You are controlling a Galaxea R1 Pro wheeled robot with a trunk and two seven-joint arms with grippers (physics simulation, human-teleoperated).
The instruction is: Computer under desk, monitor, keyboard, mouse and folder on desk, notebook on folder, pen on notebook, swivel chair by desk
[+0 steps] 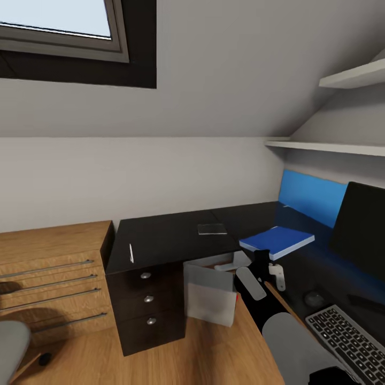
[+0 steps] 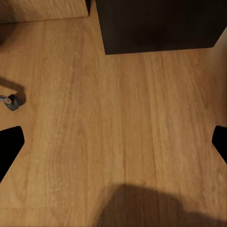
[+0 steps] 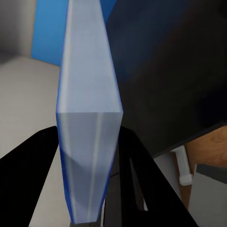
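The right end effector [image 1: 263, 260] was seen clenched on the blue folder [image 1: 276, 241], and the folder was held flat, just above the black worktop [image 1: 166, 238]. In the right wrist view the pale edge of the folder [image 3: 89, 118] was pressed between the two black fingers [image 3: 28, 165]. The left end effector [image 2: 113, 142] was released, with its fingers spread wide over the bare wooden floor [image 2: 118, 118].

Ahead of the right end effector and to its left, a small notebook [image 1: 212, 229] was lying on the worktop. The pen [image 1: 131, 253] was placed well apart from it, near the far left edge of the worktop. Just below the right end effector, the grey computer [image 1: 209, 293] was standing under the worktop. To its right, the monitor [image 1: 361, 227] was standing, and the mouse [image 1: 314, 298] and the keyboard [image 1: 347, 337] were lying nearer to the robot. A part of the swivel chair [image 1: 13, 342] was seen far to the left, beside the wooden dresser [image 1: 51, 278].
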